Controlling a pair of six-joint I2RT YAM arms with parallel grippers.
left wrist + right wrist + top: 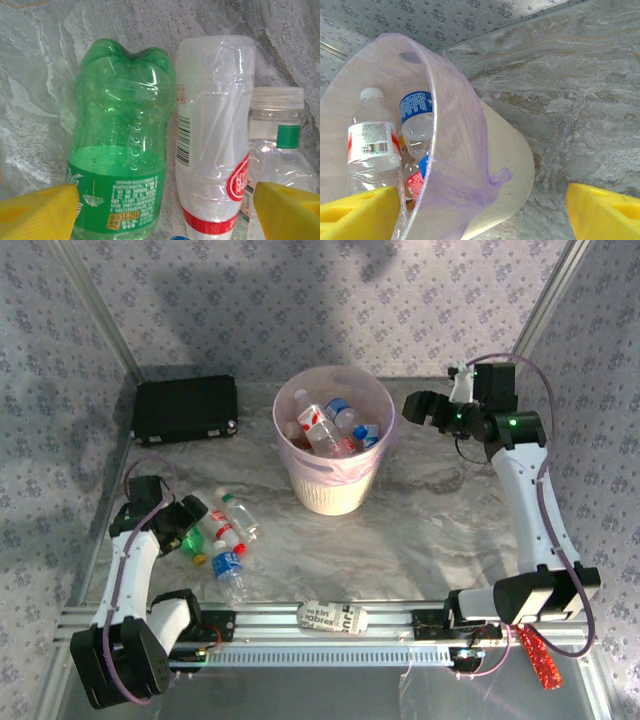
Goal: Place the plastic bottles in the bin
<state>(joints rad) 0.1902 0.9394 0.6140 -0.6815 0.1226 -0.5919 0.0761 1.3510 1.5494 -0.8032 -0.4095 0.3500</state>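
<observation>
I see left claw wide open, empty, over green plastic bottle and clear red-labelled bottle | right claw wide, empty, beside tall pale pink plastic bin holding clear bottles

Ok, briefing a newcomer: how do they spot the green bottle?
From the tall pale pink plastic bin, look left and nearer, to the small bottles lying flat. Among those clear neighbours, it is the only green plastic bottle.
</observation>
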